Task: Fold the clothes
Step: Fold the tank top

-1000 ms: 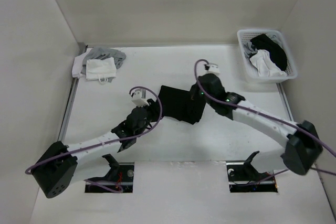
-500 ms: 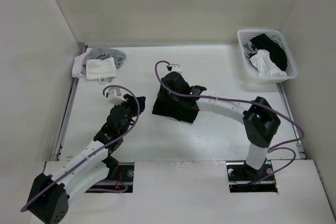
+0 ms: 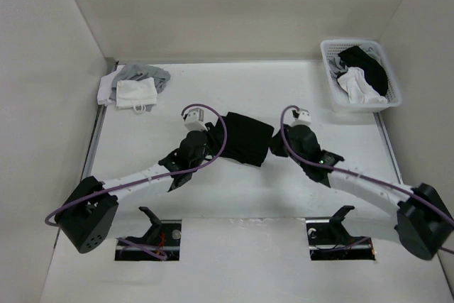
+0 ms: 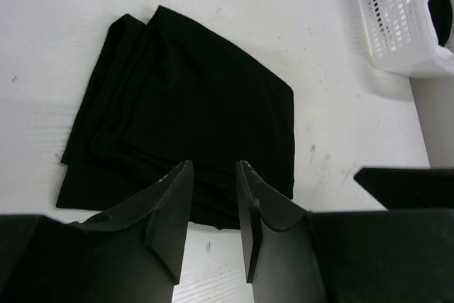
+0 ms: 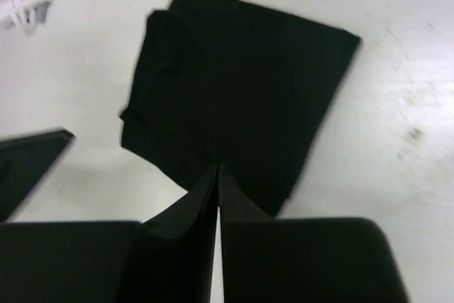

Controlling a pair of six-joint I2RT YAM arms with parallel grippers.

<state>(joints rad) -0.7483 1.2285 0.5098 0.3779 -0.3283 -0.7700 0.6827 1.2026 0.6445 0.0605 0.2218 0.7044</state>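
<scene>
The clothes, a black shirt (image 3: pixel 245 138), lie folded into a flat rectangle in the middle of the white table. In the left wrist view the shirt (image 4: pixel 184 111) fills the centre. My left gripper (image 3: pixel 211 148) is at the shirt's left edge. Its jaws (image 4: pixel 213 168) stand open just above the near hem with nothing between them. My right gripper (image 3: pixel 278 145) sits at the shirt's right edge. It (image 5: pixel 218 169) is shut, tips together over the near border of the shirt (image 5: pixel 234 83), holding no fabric.
A white basket (image 3: pixel 330 97) with a black-and-white bundle stands at the back right, also in the left wrist view as the basket (image 4: pixel 397 19). A small white cloth (image 3: pixel 135 94) and grey garment (image 3: pixel 145 74) lie at the back left. Walls enclose the table.
My right arm drew back from over the shirt to its right side and its jaws closed. My left arm swung in to the shirt's left edge, opening slightly.
</scene>
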